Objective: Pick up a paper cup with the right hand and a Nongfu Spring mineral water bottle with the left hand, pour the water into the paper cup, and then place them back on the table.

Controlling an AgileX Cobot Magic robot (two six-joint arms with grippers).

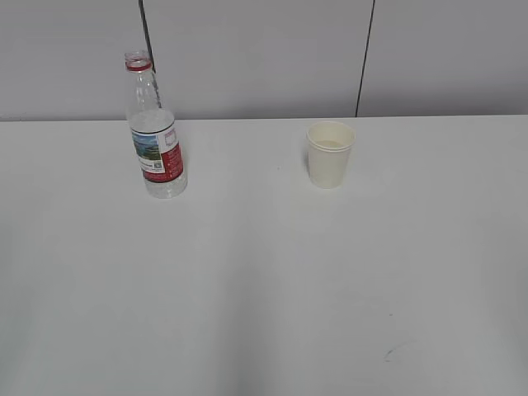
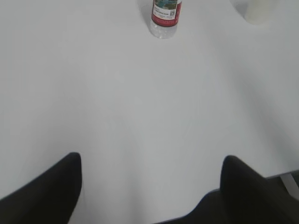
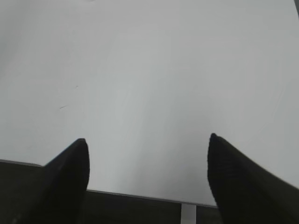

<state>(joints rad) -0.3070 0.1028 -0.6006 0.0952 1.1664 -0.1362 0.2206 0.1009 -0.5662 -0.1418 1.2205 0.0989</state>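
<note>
Both my arms hang back at the near edge of the counter [image 1: 264,280], outside the exterior view. My left end effector [image 2: 152,186] is spread wide and empty; the Nongfu Spring mineral water bottle [image 1: 154,132] stands upright far ahead on the left, uncapped as far as I can tell, well apart from my fingers. My right end effector [image 3: 147,172] is likewise released, nothing between its fingers; its camera shows only bare counter. The paper cup [image 1: 330,153] sits upright, a little right of centre. I cannot tell whether the cup holds water, so either nothing has started or everything is already done.
</note>
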